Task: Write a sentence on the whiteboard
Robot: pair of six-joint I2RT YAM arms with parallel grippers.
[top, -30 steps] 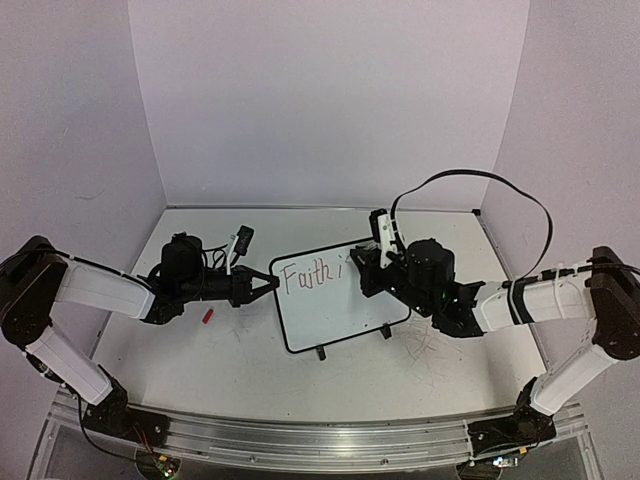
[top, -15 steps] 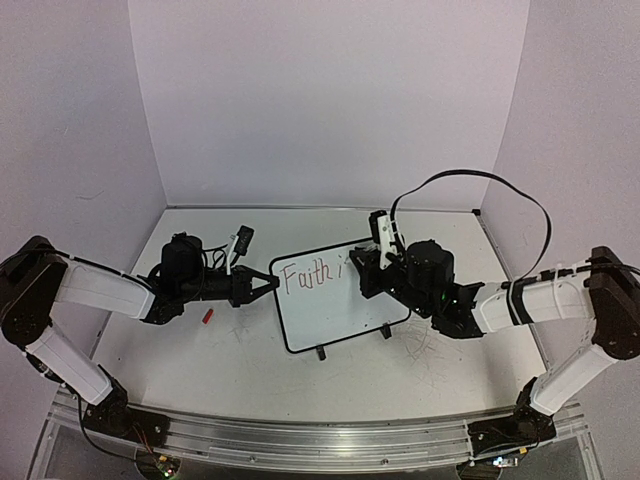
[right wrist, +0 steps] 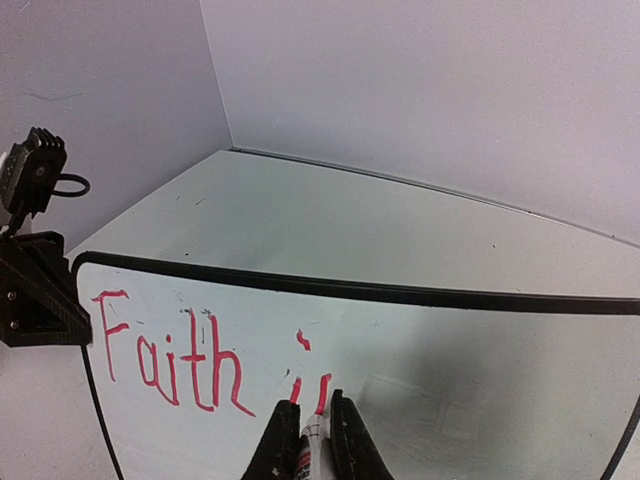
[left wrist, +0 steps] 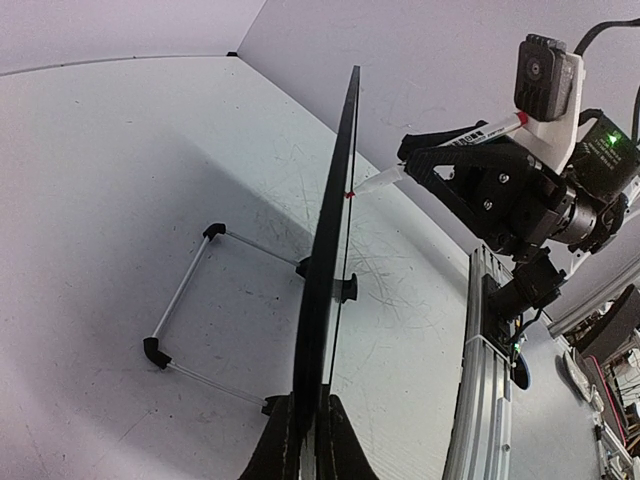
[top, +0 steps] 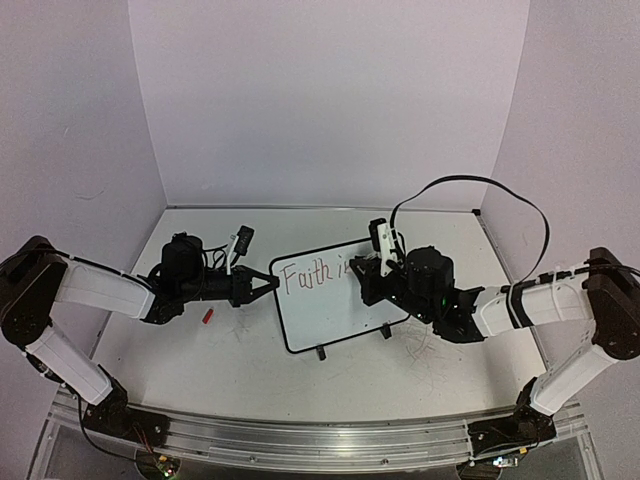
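From above, the whiteboard (top: pixel 335 310) is seen standing mid-table, its left edge clamped by the left gripper (top: pixel 266 284) to be steadied. At the left wrist, the red marker (left wrist: pixel 440 152) is pressed to its face. At the right wrist, that marker is pinched tight in the right gripper (right wrist: pixel 310 438), below "Faith" and a started word.

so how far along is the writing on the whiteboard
Done: the word Faith on the whiteboard. In hand: the right gripper holds the red marker with its tip at the board, on the first strokes of a second word, while the left gripper clamps the board's edge. Left: the rest of the sentence; most of the board is blank.
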